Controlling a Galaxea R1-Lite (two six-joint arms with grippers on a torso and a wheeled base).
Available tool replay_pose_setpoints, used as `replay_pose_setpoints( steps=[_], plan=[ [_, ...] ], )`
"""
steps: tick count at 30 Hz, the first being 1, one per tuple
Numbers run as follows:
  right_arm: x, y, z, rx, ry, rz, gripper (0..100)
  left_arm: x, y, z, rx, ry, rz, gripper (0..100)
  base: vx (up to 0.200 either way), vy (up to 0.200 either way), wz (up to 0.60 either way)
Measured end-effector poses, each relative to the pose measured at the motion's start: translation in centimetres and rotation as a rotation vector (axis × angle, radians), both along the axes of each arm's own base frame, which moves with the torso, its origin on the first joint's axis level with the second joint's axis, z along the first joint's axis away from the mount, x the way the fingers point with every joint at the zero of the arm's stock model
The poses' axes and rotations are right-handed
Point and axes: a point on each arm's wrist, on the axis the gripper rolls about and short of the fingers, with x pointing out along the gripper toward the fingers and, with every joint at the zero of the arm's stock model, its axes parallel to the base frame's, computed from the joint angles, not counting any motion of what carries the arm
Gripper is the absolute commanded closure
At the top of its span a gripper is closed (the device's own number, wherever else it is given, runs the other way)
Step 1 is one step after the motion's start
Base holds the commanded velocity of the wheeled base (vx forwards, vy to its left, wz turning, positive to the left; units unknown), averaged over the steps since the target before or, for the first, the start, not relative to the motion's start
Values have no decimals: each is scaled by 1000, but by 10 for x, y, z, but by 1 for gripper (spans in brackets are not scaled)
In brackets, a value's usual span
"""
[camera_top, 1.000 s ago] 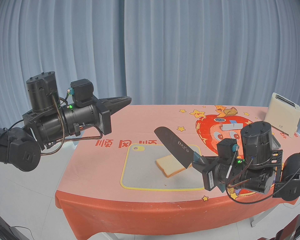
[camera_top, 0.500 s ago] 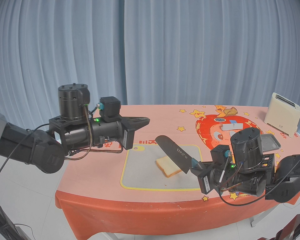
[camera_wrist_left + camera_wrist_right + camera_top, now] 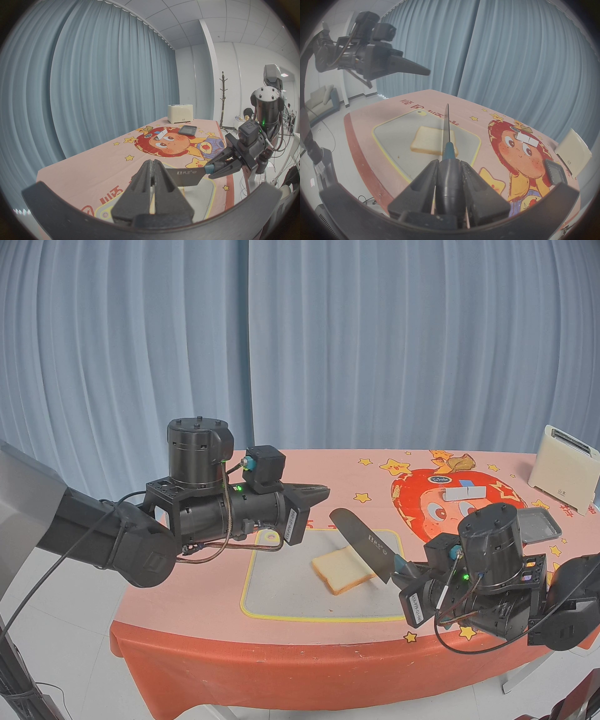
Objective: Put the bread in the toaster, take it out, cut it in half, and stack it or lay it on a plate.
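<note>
A slice of bread (image 3: 340, 570) lies flat on the grey, yellow-rimmed cutting board (image 3: 281, 590). My right gripper (image 3: 405, 570) is shut on the handle of a dark knife (image 3: 364, 544). The blade slants up over the right part of the slice. Seen from the right wrist, the blade (image 3: 446, 123) stands edge-down over the bread (image 3: 429, 143), with the gripper (image 3: 449, 162) clamped on the handle. My left gripper (image 3: 320, 493) is shut and holds nothing, hovering above the board's far edge; it also shows in the left wrist view (image 3: 153, 165). The toaster (image 3: 565, 470) stands at the far right.
A dark grey tray (image 3: 542, 524) lies near the toaster, behind my right arm. A small white and blue block (image 3: 464, 492) rests on the cartoon print of the tablecloth. The table's front edge runs just below the board.
My left arm has swung to the right, from off the table's left side to above the board. The right gripper and knife have shifted slightly right and lower.
</note>
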Motion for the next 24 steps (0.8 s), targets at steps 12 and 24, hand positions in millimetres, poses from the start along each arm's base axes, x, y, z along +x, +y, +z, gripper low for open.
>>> replay_pose_setpoints(
  steps=[12,24],
  plan=[
    [-15,11,-1,-30,-45,1,100,4,-3,-2,0,-1,9,100,0,0,0],
    [-20,13,-5,-41,-48,14,100,11,-17,-15,20,9,30,100,0,0,0]
  ],
)
